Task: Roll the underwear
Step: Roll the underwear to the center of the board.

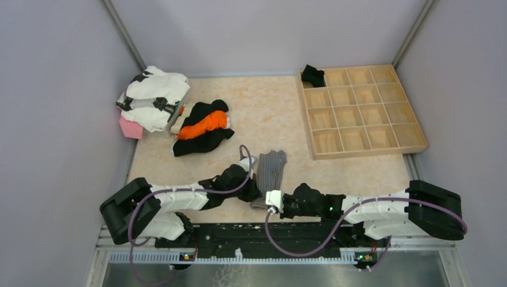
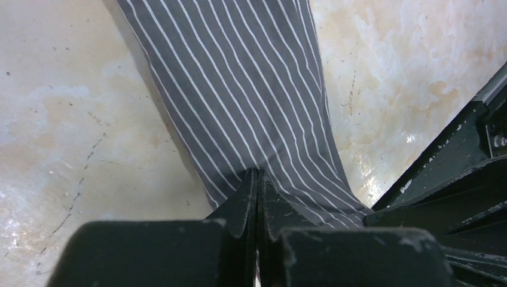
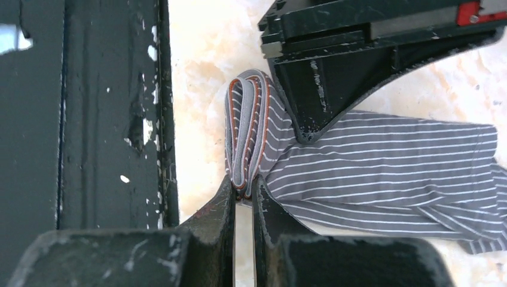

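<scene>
The grey striped underwear point(image 1: 271, 166) lies flat on the table just beyond both grippers, its near end bunched between them. In the left wrist view my left gripper point(image 2: 257, 173) is shut, pinching an edge of the striped cloth point(image 2: 239, 89). My right gripper point(image 3: 244, 183) is shut on the folded waistband point(image 3: 245, 131), which has orange trim, and the striped fabric point(image 3: 382, 161) stretches away to the right. From above, the left gripper point(image 1: 254, 191) and right gripper point(image 1: 265, 202) sit close together at the garment's near end. A black underwear point(image 1: 312, 75) lies in the tray's far left compartment.
A wooden compartment tray point(image 1: 382, 139) stands at the back right. A black and orange garment point(image 1: 203, 127), a white and black pile point(image 1: 152, 94) and a pink block point(image 1: 130, 127) lie at the back left. The black rail point(image 1: 251, 234) runs along the near edge.
</scene>
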`<state>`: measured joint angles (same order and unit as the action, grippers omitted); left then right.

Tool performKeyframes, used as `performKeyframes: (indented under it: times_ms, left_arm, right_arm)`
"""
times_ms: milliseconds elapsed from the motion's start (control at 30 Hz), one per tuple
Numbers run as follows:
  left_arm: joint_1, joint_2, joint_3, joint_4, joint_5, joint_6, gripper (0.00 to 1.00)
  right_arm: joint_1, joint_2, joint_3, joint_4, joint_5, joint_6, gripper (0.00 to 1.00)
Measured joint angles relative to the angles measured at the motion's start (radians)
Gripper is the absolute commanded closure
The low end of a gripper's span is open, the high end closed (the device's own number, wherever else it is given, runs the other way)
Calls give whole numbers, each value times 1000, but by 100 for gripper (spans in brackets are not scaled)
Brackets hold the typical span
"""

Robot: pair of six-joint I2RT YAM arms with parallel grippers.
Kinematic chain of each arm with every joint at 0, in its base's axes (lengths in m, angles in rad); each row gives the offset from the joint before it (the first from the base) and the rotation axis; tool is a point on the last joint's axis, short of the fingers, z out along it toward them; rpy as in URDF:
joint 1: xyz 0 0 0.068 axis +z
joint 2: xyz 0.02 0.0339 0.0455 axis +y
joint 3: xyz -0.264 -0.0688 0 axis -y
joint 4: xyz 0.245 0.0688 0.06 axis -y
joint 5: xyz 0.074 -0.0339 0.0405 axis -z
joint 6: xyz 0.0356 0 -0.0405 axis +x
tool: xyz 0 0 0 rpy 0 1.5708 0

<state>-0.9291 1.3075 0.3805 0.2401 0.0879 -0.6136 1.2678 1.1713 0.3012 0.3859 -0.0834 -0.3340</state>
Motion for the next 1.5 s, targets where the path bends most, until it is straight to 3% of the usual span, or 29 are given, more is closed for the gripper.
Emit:
performKeyframes:
  times_ms: [400,667,967,1500]
  left_arm:
    - [0,0,-12,22,17,0,100]
    - [0,-49,19,-52,28,1,100]
    - [0,-192,116,-153,-18,30,100]
    - [0,-252,61,-187,11,84,100]
  right_arm:
    - [-11,5,-35,43,49,326,100]
    - [-158,58,-7,-6,-44,518,100]
    - [-279,175,98,-91,-200,610,100]
    - [-397,263,168,-164,-281,804,100]
